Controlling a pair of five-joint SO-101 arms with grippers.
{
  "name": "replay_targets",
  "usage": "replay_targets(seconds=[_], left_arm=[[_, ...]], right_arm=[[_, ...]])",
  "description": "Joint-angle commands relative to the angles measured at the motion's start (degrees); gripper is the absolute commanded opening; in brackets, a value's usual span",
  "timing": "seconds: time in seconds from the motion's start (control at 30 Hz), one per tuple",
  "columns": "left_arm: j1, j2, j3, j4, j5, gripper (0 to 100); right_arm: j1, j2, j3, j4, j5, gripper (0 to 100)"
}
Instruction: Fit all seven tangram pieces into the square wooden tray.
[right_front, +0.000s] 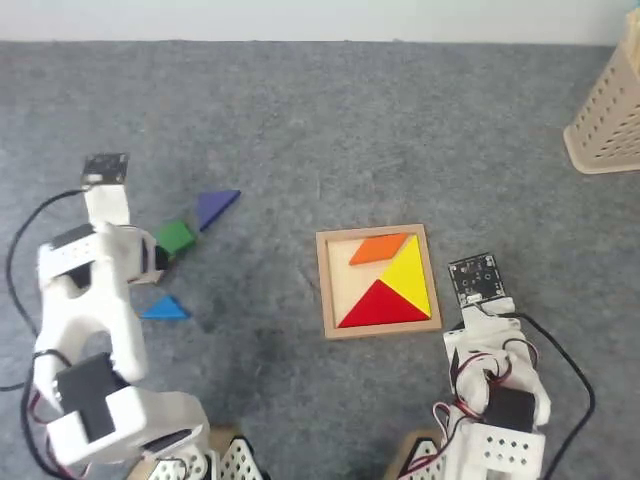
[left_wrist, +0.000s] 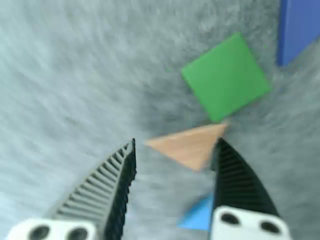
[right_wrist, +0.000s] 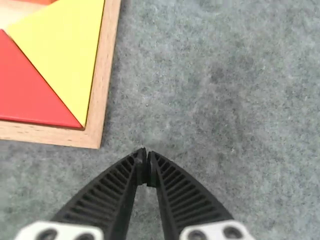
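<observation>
Three pieces (right_front: 385, 303) in the tray (right_front: 323, 285), left gripper (left_wrist: 176, 145) over a tan triangle (left_wrist: 189, 148).

Tray (right_front: 325, 285) right of centre on worktop (right_front: 300, 130), three pieces inside: parallelogram (right_front: 380, 248) at far edge, big triangle (right_front: 412, 275) at right edge, second big triangle (right_front: 380, 305) at near edge. Well left: square (right_front: 176, 236), medium triangle (right_front: 215, 206) behind it to the right, small triangle (right_front: 165, 309) nearer. Another small triangle (left_wrist: 190, 149) lies beside the square, between the tips of the left pincer (left_wrist: 176, 145).

Nothing readable: no text, label, number or sign legible on the wooden tray (right_front: 322, 285) or tangram pieces (right_front: 385, 302).
</observation>
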Motion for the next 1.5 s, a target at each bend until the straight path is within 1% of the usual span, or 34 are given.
replay_targets(seconds=[0.0,0.03,0.1,0.2,0.33,0.53,0.77,0.83,0.93,1.0,1.13,1.47], left_arm=[[0.4,-1.0,-7.1,5.1,-26.1,20],[1.0,0.1,-8.4,7.0,-30.7,20],[1.6,2.6,-11.2,9.5,-37.1,23],[2.1,7.3,-13.8,9.8,-45.2,23],[2.5,11.3,-14.3,9.9,-51.4,23],[2.6,11.9,-13.9,9.8,-52.3,23],[6.8,12.0,-9.7,9.5,-52.1,23],[7.1,12.0,-8.0,6.2,-51.7,22],[6.8,12.0,-4.4,-1.1,-49.7,19],[6.1,11.8,-2.3,-3.1,-49.7,18],[5.6,11.5,-2.1,-2.4,-50.7,18],[4.6,11.5,-2.2,-2.4,-50.5,19]], right_arm=[[-0.4,0.0,1.1,-0.2,1.2,0.9],[-0.4,0.0,1.1,-0.2,1.2,0.9],[-0.4,0.0,1.1,-0.2,1.2,0.9],[-0.4,0.0,1.1,-0.2,1.2,0.9],[-0.4,0.0,1.1,-0.2,1.2,0.9],[-0.5,0.0,1.1,-0.2,1.2,0.9],[-0.5,0.0,1.1,-0.2,1.2,0.8],[-0.5,0.0,1.1,-0.2,1.2,0.8],[-0.5,0.0,1.1,-0.2,1.2,0.8],[-0.5,0.0,1.1,-0.2,1.2,0.8],[-0.5,0.0,1.1,-0.2,1.2,0.8],[-0.5,0.0,1.1,-0.2,1.2,0.8]])
